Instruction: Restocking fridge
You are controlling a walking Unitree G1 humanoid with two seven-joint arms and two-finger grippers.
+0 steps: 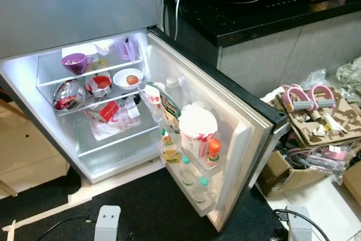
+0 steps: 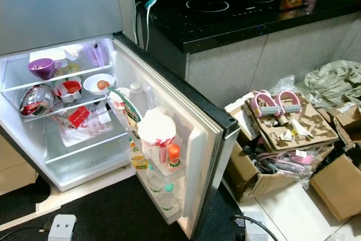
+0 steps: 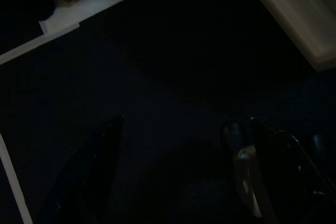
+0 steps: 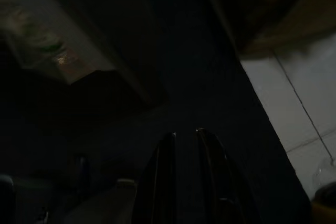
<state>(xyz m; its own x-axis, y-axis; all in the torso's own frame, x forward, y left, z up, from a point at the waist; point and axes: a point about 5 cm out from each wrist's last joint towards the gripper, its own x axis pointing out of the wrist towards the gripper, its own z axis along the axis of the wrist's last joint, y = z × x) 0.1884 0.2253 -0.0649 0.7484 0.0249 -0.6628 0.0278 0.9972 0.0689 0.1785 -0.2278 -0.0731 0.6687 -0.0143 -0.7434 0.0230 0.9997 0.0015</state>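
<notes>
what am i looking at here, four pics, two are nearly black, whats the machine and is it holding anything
This is a walking humanoid robot, tasked with restocking a fridge. The two bright pictures come from the two eyes of a camera on its head, looking down at the same scene: an open fridge with its door swung wide. On the shelves sit a purple mug, a white bowl and a metal bowl. The door rack holds a white tub and bottles. To the right, cardboard boxes lie on the floor.

The two dark pictures come from cameras on the wrists, looking along each arm's black fingers. Both arms are moving over a dark mat. The left pincer is open and the right pincer nearly closed; neither holds anything.
</notes>
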